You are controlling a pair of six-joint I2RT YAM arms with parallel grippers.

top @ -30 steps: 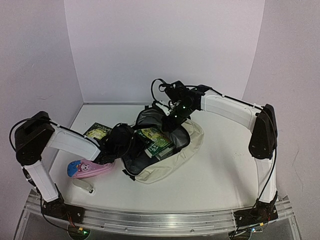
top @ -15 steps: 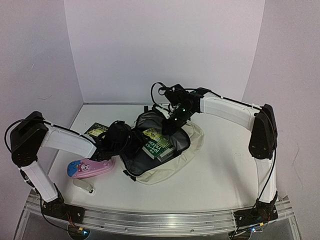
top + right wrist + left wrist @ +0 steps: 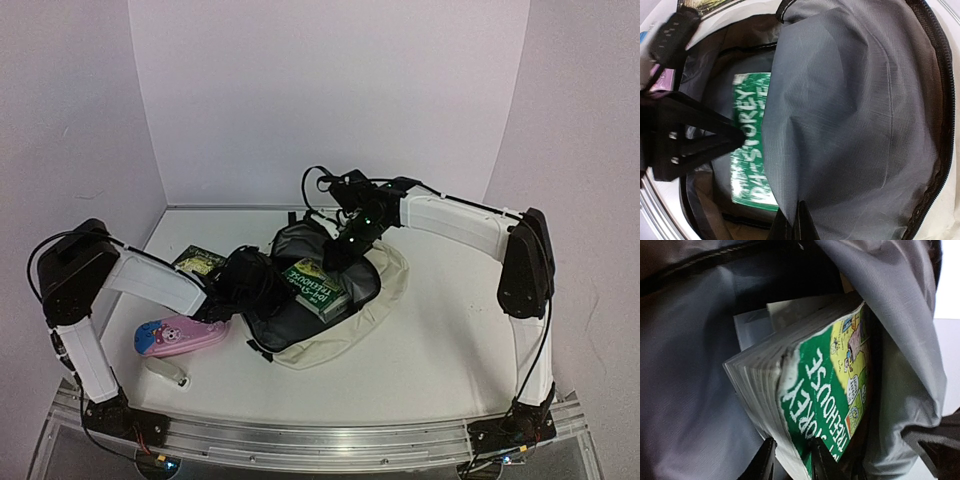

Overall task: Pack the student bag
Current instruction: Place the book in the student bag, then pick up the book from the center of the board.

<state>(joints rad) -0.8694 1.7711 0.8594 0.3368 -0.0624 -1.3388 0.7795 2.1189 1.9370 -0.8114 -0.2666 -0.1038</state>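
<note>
Top external view shows the white table (image 3: pixel 450 350) carrying the student bag (image 3: pixel 380 300), a cream soft fabric backpack with grey lining, lying open in the middle between the two arms. In its mouth sits a green illustrated paperback book (image 3: pixel 318 285), whose lower edge the left gripper (image 3: pixel 792 457) pinches between its fingers, while the right gripper (image 3: pixel 792 222) is clamped tight on the bag's grey lining at the far rim. Left of the bag lie a second green book (image 3: pixel 195 262), a pink cartoon pencil case (image 3: pixel 180 337) and a small white object (image 3: pixel 168 373).
</note>
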